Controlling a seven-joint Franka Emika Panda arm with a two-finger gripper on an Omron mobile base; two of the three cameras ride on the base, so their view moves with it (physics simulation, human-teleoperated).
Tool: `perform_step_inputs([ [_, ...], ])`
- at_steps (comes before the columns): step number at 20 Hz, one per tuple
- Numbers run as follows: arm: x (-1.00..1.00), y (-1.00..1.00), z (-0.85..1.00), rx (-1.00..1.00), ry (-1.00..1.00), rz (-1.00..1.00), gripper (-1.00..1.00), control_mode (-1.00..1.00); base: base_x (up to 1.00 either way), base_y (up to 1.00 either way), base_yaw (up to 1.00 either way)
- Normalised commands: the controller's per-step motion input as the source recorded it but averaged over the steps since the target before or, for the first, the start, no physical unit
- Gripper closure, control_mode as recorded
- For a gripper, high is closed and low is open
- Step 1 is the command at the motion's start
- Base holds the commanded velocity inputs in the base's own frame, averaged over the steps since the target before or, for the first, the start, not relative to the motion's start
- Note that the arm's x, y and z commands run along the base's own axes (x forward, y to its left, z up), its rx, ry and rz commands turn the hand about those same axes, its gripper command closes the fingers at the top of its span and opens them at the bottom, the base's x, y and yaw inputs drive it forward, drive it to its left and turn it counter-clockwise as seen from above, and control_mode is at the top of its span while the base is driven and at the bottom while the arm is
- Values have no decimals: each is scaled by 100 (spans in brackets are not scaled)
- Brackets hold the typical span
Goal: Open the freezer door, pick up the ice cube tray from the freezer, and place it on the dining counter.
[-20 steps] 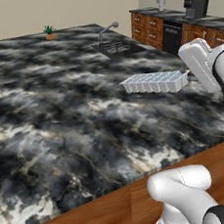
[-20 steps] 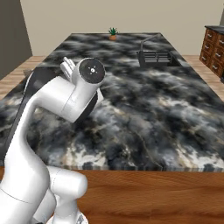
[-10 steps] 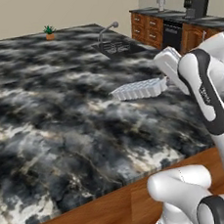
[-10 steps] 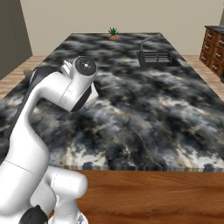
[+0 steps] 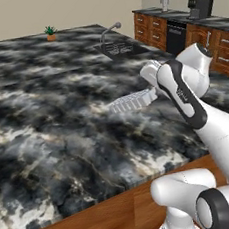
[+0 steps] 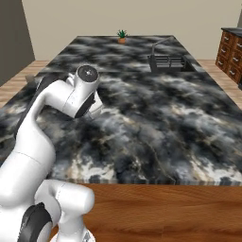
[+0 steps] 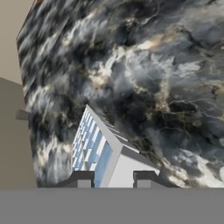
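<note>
The ice cube tray (image 5: 131, 101), pale grey with rows of light blue cells, hangs tilted just above the dining counter (image 5: 60, 102), over its right middle. My gripper (image 7: 113, 180) is shut on one end of the tray (image 7: 97, 148), a fingertip on each side. In the left base view the white forearm covers most of the hand. The black veined marble of the dining counter (image 7: 166, 65) lies under the tray. The freezer and the freezer door are out of view.
A sink with a curved faucet (image 5: 115, 47) is set in the counter's far right part, also seen as the sink (image 6: 166, 62). A small potted plant (image 5: 51, 32) stands at the far edge. Wooden cabinets (image 5: 177, 31) run along the back right.
The arm has swung leftward and lower over the counter, carrying the tray from the right edge toward the middle. The grip on the tray has not changed.
</note>
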Motion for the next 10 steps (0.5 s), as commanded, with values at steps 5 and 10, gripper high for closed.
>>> perform_step_inputs([
  [5,25,21,-63,-4,0,0,100,-100,0,0,0],
  [10,14,4,-51,0,-1,0,100,-100,0,0,0],
])
